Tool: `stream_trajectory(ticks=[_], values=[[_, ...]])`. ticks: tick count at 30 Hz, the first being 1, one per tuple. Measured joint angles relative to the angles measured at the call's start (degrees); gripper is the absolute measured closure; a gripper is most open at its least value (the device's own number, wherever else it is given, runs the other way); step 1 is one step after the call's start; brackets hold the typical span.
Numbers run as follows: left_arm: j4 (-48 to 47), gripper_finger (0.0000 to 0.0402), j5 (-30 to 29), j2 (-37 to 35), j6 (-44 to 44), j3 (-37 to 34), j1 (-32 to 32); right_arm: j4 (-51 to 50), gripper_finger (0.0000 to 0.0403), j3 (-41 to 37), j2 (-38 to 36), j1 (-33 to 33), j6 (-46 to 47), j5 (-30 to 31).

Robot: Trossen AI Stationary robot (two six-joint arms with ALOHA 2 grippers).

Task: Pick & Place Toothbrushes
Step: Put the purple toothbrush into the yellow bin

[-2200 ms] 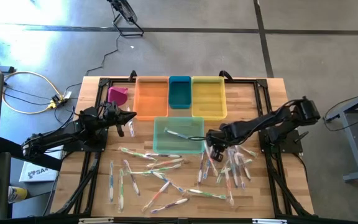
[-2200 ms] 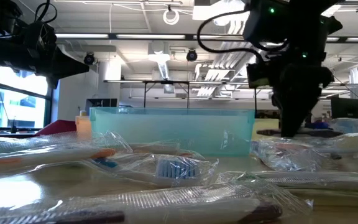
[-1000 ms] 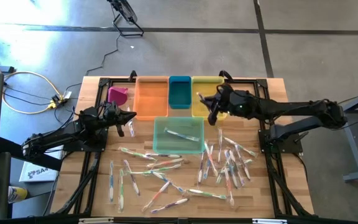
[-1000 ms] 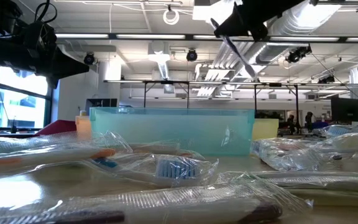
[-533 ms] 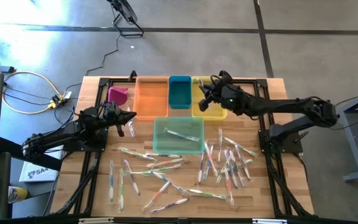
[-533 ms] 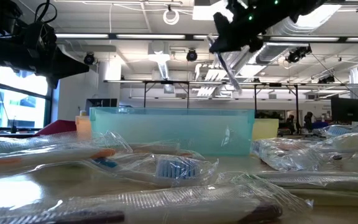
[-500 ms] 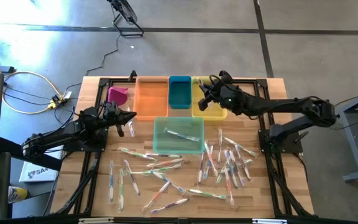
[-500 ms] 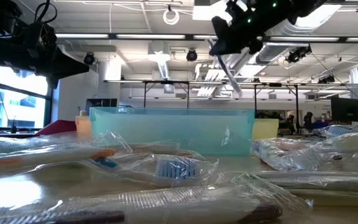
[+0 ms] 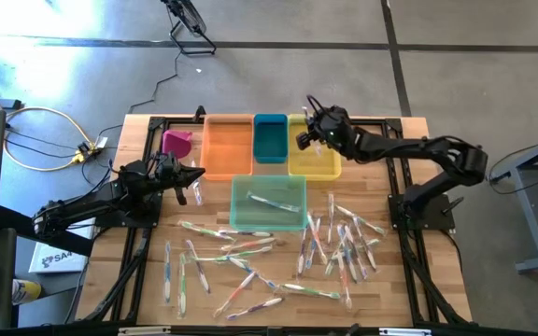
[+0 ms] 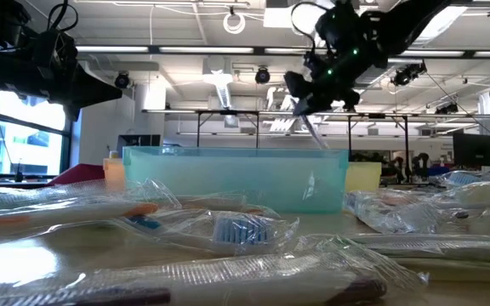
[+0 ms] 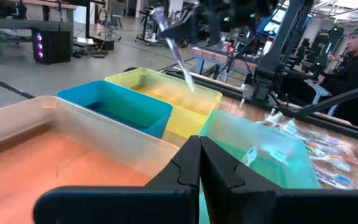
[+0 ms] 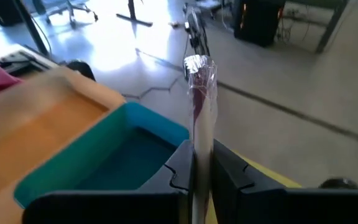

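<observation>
Above the yellow bin [image 9: 313, 149], beside the teal bin [image 9: 270, 138], right gripper [image 9: 304, 137] jaws pinch a wrapped toothbrush [image 12: 199, 118].

Our right arm stretched far across table, wrist raised, right gripper [image 9: 304, 136] up in air, fingers [image 12: 230, 167] pinched tight on toothbrush [image 12: 199, 106]. Our left arm folded low at left table edge, left gripper [image 9: 197, 176] fully closed, holding nothing, pointing inward.

An orange bin [image 9: 228, 146], a teal bin [image 9: 270, 137] and a yellow bin [image 9: 313, 149] stood in a row behind a light green bin [image 9: 267, 203], a magenta cup [image 9: 176, 143] beside them.
</observation>
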Motion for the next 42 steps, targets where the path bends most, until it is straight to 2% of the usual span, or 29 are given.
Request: stream_trajectory(ticks=[14,22,26,34,37,42], values=[[0.00,0.0402,0.00,0.00,0.00,0.00,0.00,-2.31,0.0383,0.00,7.16,-5.29,2.05,-6.97],[-0.02,0.0402,0.00,-0.01,0.00,0.00,0.02,-9.32,0.0383,-0.02,7.31,-7.15,3.76,-10.25],[0.00,0.0402,0.00,-0.02,0.00,0.00,0.00,-10.07,0.0383,-0.02,7.31,-8.41,4.92,-14.33],[0.00,0.0402,0.00,-0.02,0.00,0.00,0.02,-10.03,0.0383,-0.02,7.31,-8.52,4.72,-14.24],[0.00,0.0402,0.00,-0.01,0.00,0.00,0.00,-10.04,0.0367,-0.02,7.31,-8.52,4.64,-14.20],[0.00,0.0402,0.00,-0.02,0.01,0.00,0.01,-9.69,0.0312,-0.02,7.29,-8.50,4.63,-14.29]])
